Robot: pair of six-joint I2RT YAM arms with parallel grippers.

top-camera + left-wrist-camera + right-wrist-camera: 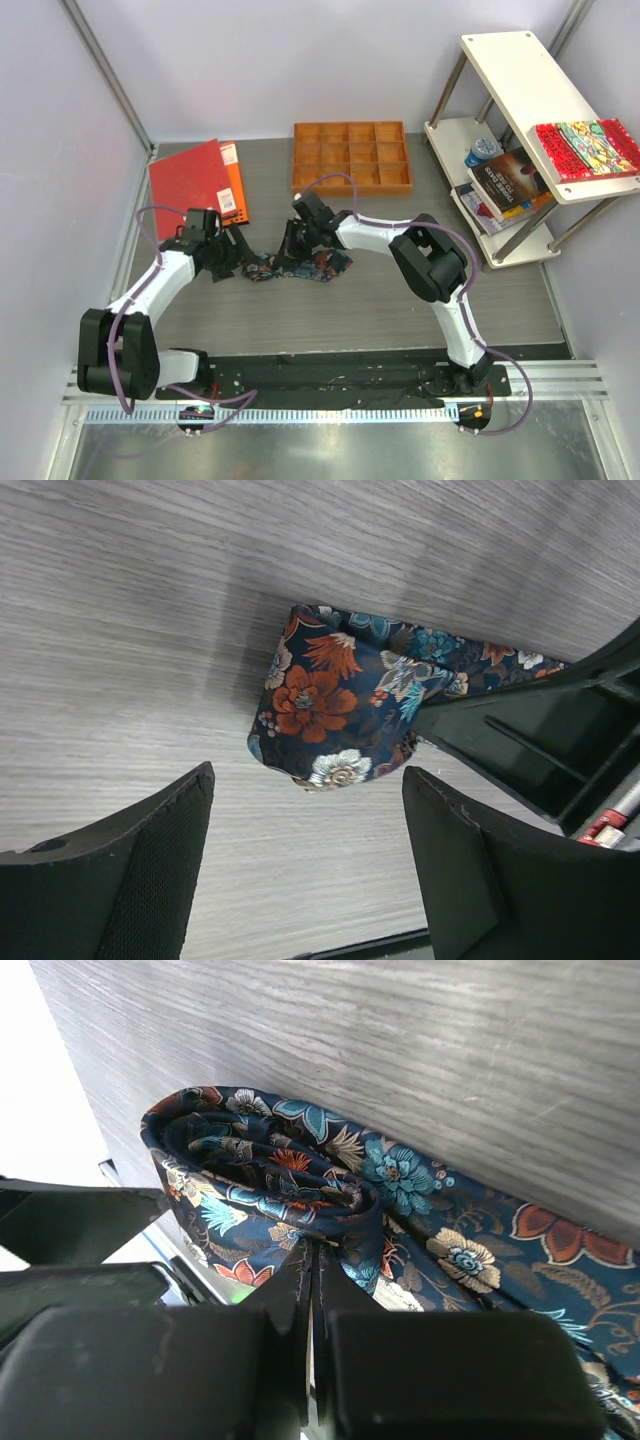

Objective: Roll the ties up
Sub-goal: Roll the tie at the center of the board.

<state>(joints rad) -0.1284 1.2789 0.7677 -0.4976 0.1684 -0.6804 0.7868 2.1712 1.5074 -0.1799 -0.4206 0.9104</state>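
The tie (318, 266), dark navy with orange, teal and white flowers, lies on the grey table between my two grippers. Its left end is rolled up, and the rest trails flat to the right. My right gripper (297, 244) is shut, and in the right wrist view it (314, 1252) pinches the edge of the roll (262, 1175). My left gripper (228, 252) is open just left of the roll. In the left wrist view its fingers (160, 840) straddle bare table, with the roll (325, 705) a little ahead of the left gripper (308, 772).
An orange wooden compartment tray (352, 157) stands at the back centre. A red folder (190, 185) with an orange book (232, 190) lies at the back left. A white shelf unit (520, 75) at the right holds books, with a red patterned book (585, 148) on it.
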